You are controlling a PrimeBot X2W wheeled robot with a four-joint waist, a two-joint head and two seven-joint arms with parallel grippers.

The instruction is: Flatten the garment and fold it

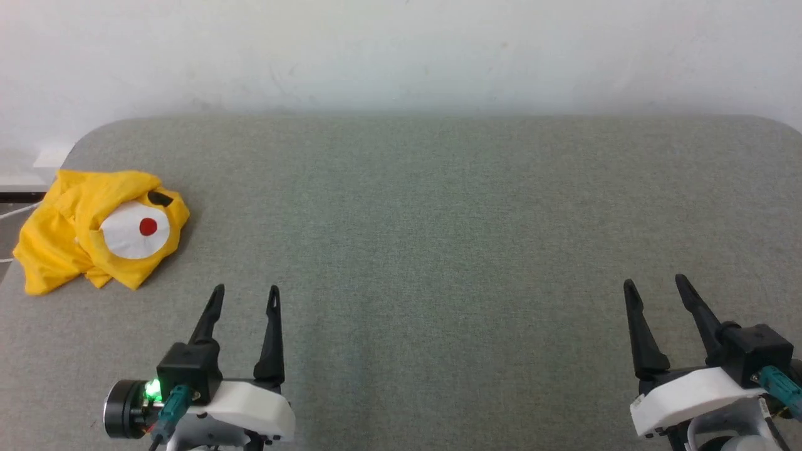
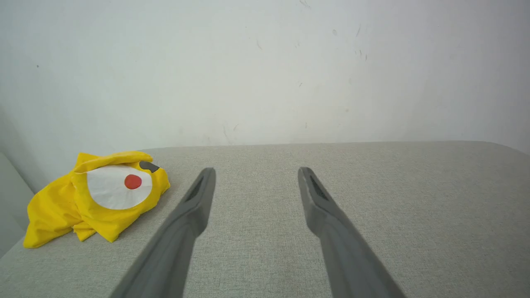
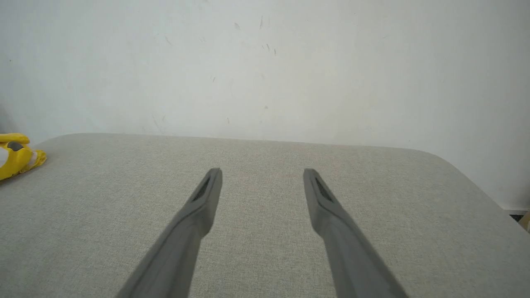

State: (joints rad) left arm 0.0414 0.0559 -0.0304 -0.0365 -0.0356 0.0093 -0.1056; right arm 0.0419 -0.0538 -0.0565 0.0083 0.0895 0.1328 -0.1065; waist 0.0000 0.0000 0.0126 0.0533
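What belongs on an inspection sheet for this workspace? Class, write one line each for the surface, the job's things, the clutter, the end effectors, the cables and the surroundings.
Surface: grey fabric-covered table with rounded far corners.
Job's things: yellow T-shirt crumpled in a heap near the table's left edge, white patch with a red dot facing up; not yet flattened.
Clutter: nothing seen.
End effectors: left end effector open and empty, apart from the shirt; right end effector open and empty, far from the shirt.
Cables: teal plug with a lead at the left wrist; a second plug at the right wrist.
Surroundings: plain white wall behind the table.
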